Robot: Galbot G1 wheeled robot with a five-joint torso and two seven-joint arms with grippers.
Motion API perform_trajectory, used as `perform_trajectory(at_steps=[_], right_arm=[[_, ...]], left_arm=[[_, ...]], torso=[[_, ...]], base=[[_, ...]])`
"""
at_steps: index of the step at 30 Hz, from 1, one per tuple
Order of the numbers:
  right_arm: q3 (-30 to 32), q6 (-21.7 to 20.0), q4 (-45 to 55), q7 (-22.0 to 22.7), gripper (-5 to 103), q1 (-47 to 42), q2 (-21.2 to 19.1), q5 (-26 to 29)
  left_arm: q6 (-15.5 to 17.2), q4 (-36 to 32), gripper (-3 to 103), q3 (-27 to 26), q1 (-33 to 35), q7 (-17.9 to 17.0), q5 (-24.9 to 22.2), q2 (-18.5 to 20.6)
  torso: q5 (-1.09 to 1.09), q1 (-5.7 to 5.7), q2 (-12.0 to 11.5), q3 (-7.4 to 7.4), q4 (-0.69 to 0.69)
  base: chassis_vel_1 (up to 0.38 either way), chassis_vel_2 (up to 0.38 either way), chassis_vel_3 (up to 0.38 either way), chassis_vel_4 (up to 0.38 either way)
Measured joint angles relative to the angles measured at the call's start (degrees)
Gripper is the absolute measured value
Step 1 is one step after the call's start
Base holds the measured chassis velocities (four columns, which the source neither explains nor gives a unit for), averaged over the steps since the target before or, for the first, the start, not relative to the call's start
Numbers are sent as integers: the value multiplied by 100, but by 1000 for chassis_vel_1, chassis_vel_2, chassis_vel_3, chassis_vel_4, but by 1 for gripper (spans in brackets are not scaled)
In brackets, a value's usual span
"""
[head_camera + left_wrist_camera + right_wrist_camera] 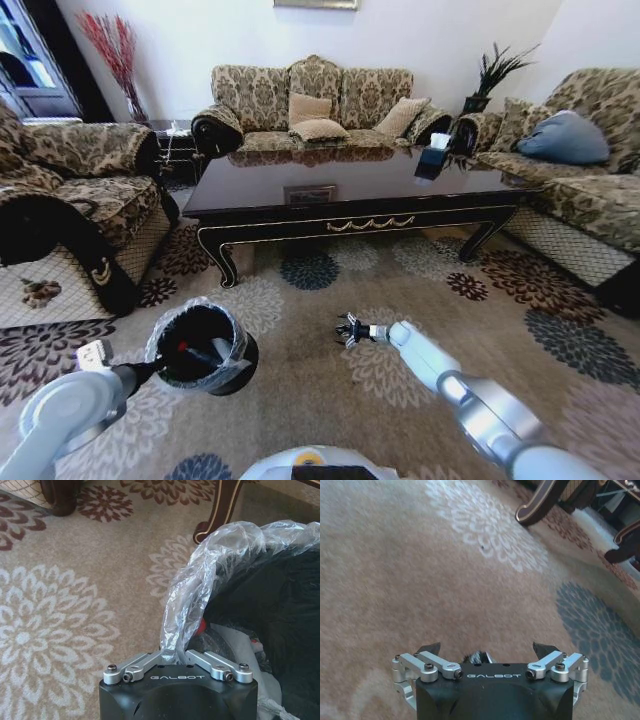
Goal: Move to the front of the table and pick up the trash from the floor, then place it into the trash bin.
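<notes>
The left end effector [176, 652] is clamped on the rim of the trash bin [200, 345], pinching the clear plastic liner [200, 580] folded over it. This grip seems meant to keep the bin lifted off the carpet and carried beside the robot, so trash can be dropped in wherever it is found. The right end effector [348, 330] reaches low over the carpet [300, 400] in front of the coffee table [340, 195] with its fingers spread wide and nothing between them, apparently poised for a pickup; a small dark speck [482, 545] lies farther out on a pale flower print. Inside the bin, a red-tipped piece [182, 349] rests against the black wall beside pale crumpled material.
</notes>
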Motion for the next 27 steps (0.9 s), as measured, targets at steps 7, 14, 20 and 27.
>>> perform_trajectory(at_steps=[7,14,20,27], right_arm=[[217,-214,-54,371,100,80,77,-590],[277,-280,-72,417,100,53,114,-1128],[256,-314,-143,394,100,53,97,-1211],[256,-289,-126,386,100,121,-6,-1557]], left_arm=[[0,23,0,77,-110,0,-49,9],[1,81,0,36,-204,1,-181,98],[1,137,0,-24,-204,19,-210,91],[1,189,0,35,-310,25,-225,92]], torso=[[0,0,0,0,1],[0,0,0,0,0],[1,0,0,0,0],[0,0,0,0,0]], base=[[0,0,0,0],[0,0,0,0],[0,0,0,0],[0,0,0,0]])
